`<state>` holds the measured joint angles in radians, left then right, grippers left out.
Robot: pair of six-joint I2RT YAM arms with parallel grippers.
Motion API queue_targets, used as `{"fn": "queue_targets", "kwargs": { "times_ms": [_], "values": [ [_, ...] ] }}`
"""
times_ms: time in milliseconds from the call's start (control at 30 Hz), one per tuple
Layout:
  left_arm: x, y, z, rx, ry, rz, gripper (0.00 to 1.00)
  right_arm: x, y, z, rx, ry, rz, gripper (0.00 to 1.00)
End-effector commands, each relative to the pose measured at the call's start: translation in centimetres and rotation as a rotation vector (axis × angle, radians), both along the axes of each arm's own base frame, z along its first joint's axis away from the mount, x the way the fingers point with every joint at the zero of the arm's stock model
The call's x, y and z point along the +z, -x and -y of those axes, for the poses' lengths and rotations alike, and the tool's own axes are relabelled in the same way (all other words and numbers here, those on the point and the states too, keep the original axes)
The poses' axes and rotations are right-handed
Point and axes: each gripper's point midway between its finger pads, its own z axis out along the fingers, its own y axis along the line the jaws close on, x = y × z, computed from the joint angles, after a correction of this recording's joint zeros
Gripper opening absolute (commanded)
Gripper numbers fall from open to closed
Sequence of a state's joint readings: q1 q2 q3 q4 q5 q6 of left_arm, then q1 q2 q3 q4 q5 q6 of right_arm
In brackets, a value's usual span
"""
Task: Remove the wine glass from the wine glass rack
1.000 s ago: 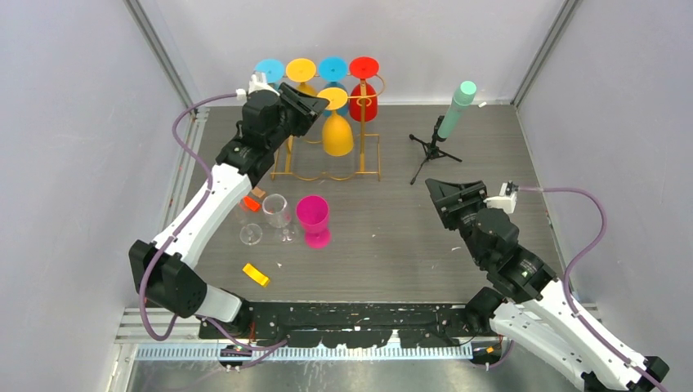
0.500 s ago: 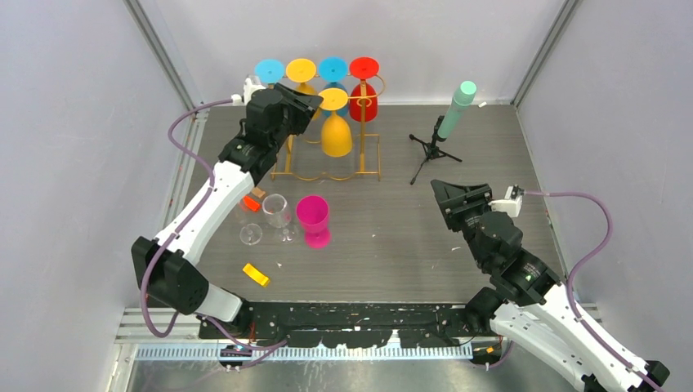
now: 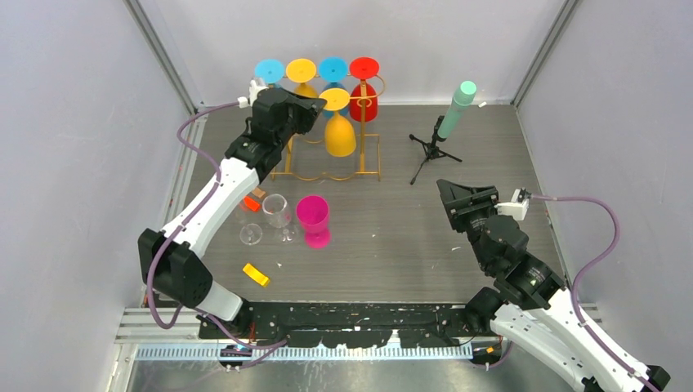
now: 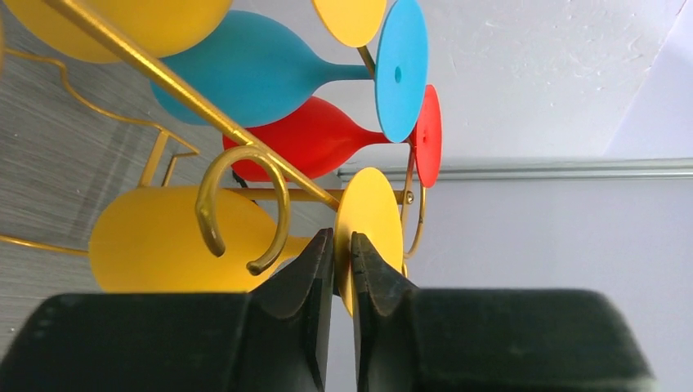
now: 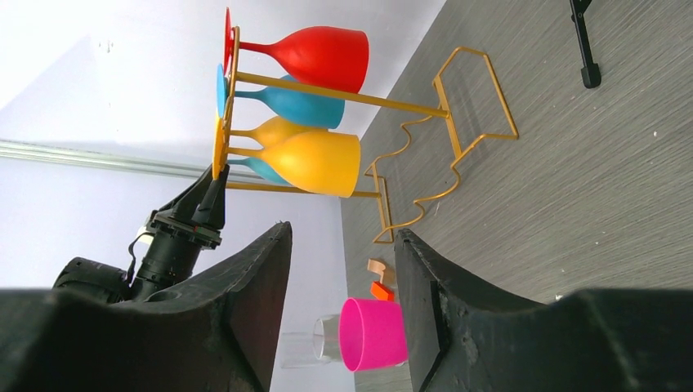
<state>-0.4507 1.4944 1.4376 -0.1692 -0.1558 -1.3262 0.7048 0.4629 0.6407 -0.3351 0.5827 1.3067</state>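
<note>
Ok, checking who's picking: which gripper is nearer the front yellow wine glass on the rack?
Left. The left gripper is at the yellow wine glass, jaws closing on the rim of its foot. The right gripper hangs open, far to the right of the rack.

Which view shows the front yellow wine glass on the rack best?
Left wrist: the front yellow wine glass is close up, fingers of the left gripper at its foot. Top external shows it small from above; right wrist, distant.
</note>
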Motion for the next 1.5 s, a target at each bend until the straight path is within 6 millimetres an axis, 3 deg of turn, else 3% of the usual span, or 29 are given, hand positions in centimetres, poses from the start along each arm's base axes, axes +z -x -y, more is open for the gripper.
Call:
{"fn": "queue_targets", "kwargs": {
  "times_ms": [0,100,633,867,1133,1333,1467],
  "values": [
    [3.4,-0.1,0.4,-0.011,0.05,0.085,0.1,0.6,-0.2,1.0,-0.055,-0.004,0.022,0.54],
    [3.8,0.2,0.2,-0.01,0.047,0.103,0.0,0.6,-0.3,1.0,-0.055,-0.002,0.019,0.54],
    [7.6,3.2,-1.1,-0.013,0.12,0.233,0.0,0.9,-0.4,0.8,-0.052,0.002,0.019,0.54],
    [6.8,4.2,0.0,-0.067,0.165,0.215,0.0,1.0,-0.6,0.0,-0.023,0.015,0.013,0.65],
    [6.3,7.1,1.1,-0.162,0.251,0.199,0.0,2.1,-0.7,-3.2,0.126,0.004,0.101,0.74],
    [7.3,11.9,0.5,-0.25,0.352,0.201,0.0,3.8,-0.7,-6.5,0.267,-0.036,0.185,0.81],
    [7.7,14.8,0.3,-0.313,0.443,0.181,0.0,3.7,-1.0,-9.5,0.382,-0.069,0.191,0.83]
  ]
}}
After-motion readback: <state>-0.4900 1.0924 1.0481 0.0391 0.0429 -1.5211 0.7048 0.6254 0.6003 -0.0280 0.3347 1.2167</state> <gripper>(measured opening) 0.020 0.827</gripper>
